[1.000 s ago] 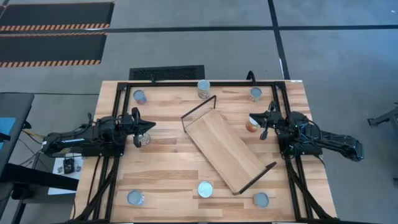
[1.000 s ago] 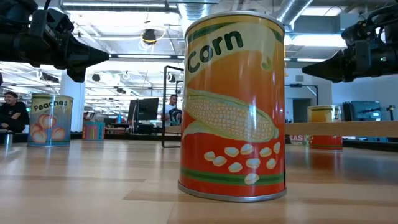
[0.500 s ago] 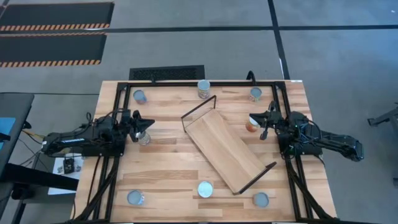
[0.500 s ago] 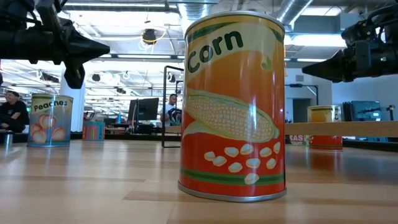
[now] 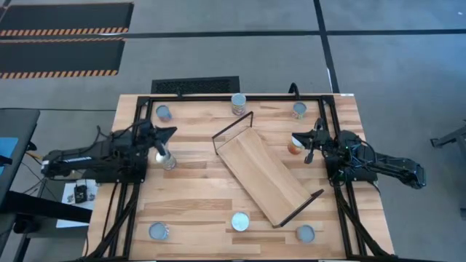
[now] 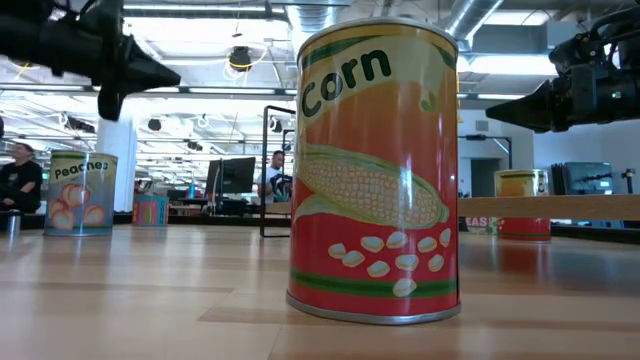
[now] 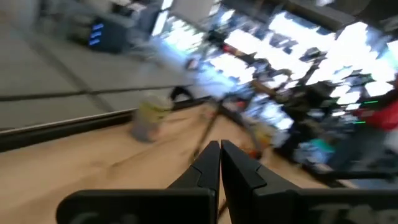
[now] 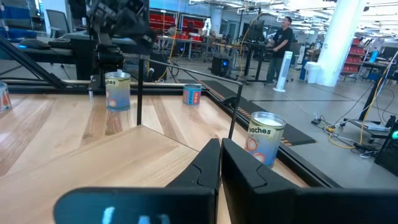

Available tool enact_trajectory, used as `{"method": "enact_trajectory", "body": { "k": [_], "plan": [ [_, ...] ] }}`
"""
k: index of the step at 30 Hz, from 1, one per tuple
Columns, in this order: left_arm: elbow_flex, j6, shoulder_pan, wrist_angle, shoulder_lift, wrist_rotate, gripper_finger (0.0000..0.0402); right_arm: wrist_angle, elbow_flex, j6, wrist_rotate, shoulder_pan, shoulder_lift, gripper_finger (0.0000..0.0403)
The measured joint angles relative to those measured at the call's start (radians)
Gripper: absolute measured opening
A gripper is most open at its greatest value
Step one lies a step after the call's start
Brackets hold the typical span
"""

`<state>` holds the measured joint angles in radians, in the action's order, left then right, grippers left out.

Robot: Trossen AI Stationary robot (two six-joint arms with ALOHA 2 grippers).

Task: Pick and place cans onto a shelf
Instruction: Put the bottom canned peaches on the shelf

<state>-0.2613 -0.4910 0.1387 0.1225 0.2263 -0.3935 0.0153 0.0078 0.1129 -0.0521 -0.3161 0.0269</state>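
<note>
With the left gripper (image 5: 169, 132) shut and empty above the can (image 5: 168, 160) at left, I must open it before descending. The right gripper (image 5: 299, 140) is pinched near-shut, seemingly empty, beside the orange can (image 5: 294, 147); shelf (image 5: 263, 178) bare

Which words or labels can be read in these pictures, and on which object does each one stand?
"Corn": on the orange corn can nearest the low camera.
"Peaches": on the peaches can at the left of the low view.
Partly readable: the label of the can beside the shelf ends in "aches".

The left wrist view is motion-blurred: a can (image 7: 149, 118) at ten o'clock shows no readable label. In the low view, the corn can (image 6: 375, 170) hides the shelf's middle.
</note>
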Motion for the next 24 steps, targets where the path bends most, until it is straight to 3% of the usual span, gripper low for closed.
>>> {"method": "enact_trajectory", "body": {
  "k": [7, 15, 20, 24],
  "plan": [
    [-0.272, -0.084, 0.000, 0.270, 0.304, 0.001, 0.0000, 0.000, 0.000, 0.000, 0.000, 0.000, 0.000, 0.0038],
    [-0.563, -0.203, -0.013, 0.724, 0.601, 0.240, 0.0000, 0.000, 0.000, 0.000, 0.000, 0.000, 0.000, 0.0038],
    [-0.678, -0.296, -0.051, 0.975, 0.735, 0.258, 0.0000, 0.000, 0.000, 0.000, 0.000, 0.000, 0.000, 0.0038],
    [-0.699, -0.390, -0.098, 1.048, 0.813, 0.274, 0.0016, 0.000, 0.000, 0.000, 0.000, 0.000, 0.000, 0.0038]
  ]
}}
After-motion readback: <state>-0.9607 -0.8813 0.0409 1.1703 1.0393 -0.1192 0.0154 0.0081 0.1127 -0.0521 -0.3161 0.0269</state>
